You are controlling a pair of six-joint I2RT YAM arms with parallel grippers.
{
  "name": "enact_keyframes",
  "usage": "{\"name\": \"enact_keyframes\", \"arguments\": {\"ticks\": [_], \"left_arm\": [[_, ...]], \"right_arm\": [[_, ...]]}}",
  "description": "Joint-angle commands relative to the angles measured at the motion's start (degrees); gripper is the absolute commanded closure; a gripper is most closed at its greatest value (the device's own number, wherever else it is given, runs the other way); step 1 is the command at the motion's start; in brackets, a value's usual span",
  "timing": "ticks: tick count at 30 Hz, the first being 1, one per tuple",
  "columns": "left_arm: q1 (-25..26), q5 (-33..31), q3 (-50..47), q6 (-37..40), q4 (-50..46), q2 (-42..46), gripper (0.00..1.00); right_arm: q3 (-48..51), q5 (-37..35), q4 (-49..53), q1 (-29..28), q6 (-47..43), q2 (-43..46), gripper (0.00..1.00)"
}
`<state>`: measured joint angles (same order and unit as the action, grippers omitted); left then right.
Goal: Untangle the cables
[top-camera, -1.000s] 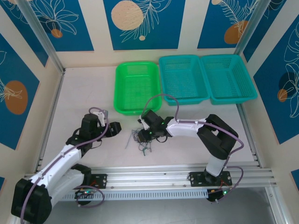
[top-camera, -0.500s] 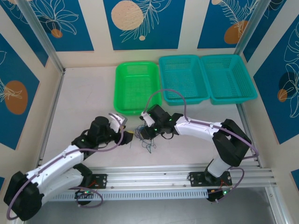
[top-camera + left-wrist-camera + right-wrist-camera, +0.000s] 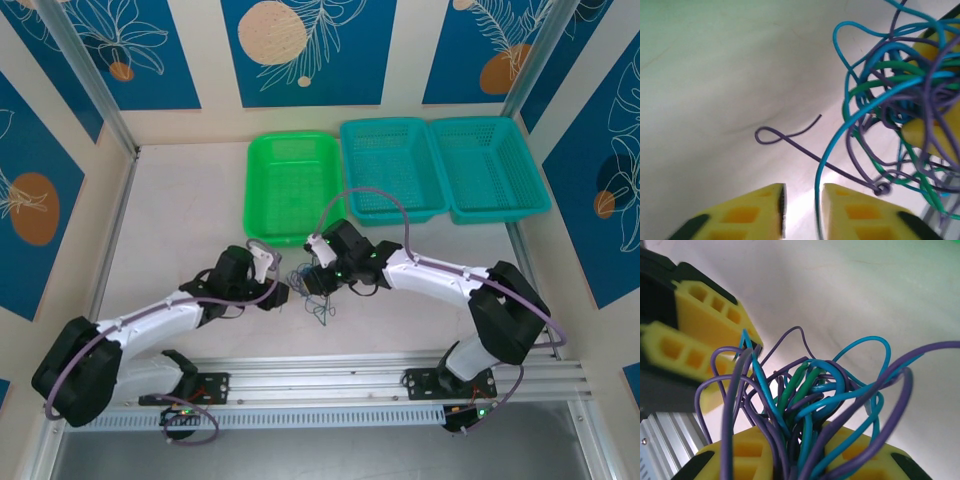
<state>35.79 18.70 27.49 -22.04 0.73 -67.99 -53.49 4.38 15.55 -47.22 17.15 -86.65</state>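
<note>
The cables [image 3: 312, 292] are a tangled clump of thin blue, green and purple wires just in front of the green basket, with a few strands hanging below it. My right gripper [image 3: 802, 452] is shut on the clump [image 3: 810, 390], the wires fanning out from between its yellow fingers; in the top view it [image 3: 316, 280] sits right above the tangle. My left gripper [image 3: 802, 210] is close to the clump's left side [image 3: 284, 293]. Its jaws stand a narrow gap apart with one blue strand [image 3: 832, 150] running between them. A purple strand [image 3: 790, 142] trails from the clump [image 3: 895, 95] over the table.
A green basket [image 3: 293, 187] and two teal baskets [image 3: 392, 168] [image 3: 495, 165] stand along the back. An aluminium rail [image 3: 350, 375] runs along the near edge. Panel walls close in the left and right sides.
My left arm has reached right, up to the clump, and its jaws have narrowed around a blue strand. My right gripper has kept hold of the clump, rising a little.
</note>
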Motion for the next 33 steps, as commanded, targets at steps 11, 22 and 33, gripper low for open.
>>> {"name": "enact_keyframes", "arguments": {"ticks": [11, 22, 33], "left_arm": [[-1.0, -16.5, 2.2, -3.2, -6.8, 10.9, 1.00], [-12.5, -23.2, 3.7, -5.7, -21.1, 23.4, 1.00], [-15.3, -17.5, -1.1, -6.2, -17.8, 28.3, 1.00]], "right_arm": [[11.1, -29.0, 3.1, 2.6, 21.5, 0.9, 0.79], [21.2, -29.7, 4.5, 14.6, 31.2, 10.7, 0.50], [21.4, -16.6, 3.0, 18.5, 24.6, 20.9, 0.17]]}}
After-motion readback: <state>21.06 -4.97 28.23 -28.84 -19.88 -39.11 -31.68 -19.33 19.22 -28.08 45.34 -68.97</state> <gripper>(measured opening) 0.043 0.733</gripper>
